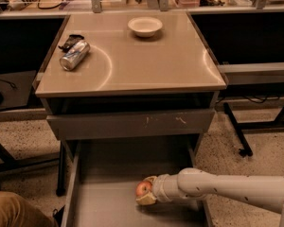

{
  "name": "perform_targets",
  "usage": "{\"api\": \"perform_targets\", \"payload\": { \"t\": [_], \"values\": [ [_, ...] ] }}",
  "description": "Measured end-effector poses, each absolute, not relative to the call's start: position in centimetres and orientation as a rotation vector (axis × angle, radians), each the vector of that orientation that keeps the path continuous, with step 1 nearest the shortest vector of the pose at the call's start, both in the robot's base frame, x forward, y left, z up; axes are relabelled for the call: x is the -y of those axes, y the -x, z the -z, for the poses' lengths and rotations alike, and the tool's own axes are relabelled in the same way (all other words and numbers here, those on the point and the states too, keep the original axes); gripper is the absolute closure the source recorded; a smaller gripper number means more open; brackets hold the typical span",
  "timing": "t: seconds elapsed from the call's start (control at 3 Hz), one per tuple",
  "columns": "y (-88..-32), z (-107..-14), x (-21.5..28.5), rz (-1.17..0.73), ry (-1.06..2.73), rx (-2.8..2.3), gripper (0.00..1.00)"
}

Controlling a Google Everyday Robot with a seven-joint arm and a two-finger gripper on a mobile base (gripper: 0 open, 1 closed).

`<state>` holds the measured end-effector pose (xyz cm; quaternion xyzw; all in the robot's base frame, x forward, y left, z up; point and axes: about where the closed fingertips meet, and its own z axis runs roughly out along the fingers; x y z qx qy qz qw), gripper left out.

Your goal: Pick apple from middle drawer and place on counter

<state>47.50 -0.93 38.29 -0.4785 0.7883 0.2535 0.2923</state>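
Apple (143, 188) is held low in the open drawer (109, 174), about midway across, just off the floor or resting on it; which one cannot be told. Claw (142, 192) is clamped around it, reached in from the right on the white arm (227, 189). Grasp judged done. Lift out and placement on the worktop (146, 65) are left. Bowl (145, 26) is seen at the far edge, can (75, 55) at the far left.

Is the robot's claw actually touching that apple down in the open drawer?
Touching. The camera view shows the gripper in the middle drawer, its fingers closed against the apple from above and below, no gap visible.
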Motion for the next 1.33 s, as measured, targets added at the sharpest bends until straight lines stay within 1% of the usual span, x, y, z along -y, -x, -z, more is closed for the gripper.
{"api": "perform_targets", "payload": {
  "t": [0.33, 0.67, 1.0, 1.33],
  "values": [
    [-46.5, -43.4, 0.8, -0.618, 1.253, -2.051, 1.0],
    [-44.6, -50.3, 0.8, -0.506, 1.258, -1.989, 1.0],
    [-45.5, -53.4, 1.3, -0.425, 1.294, -1.948, 1.0],
    [-45.5, -53.4, 1.3, -0.424, 1.293, -1.948, 1.0]
  ]
}}
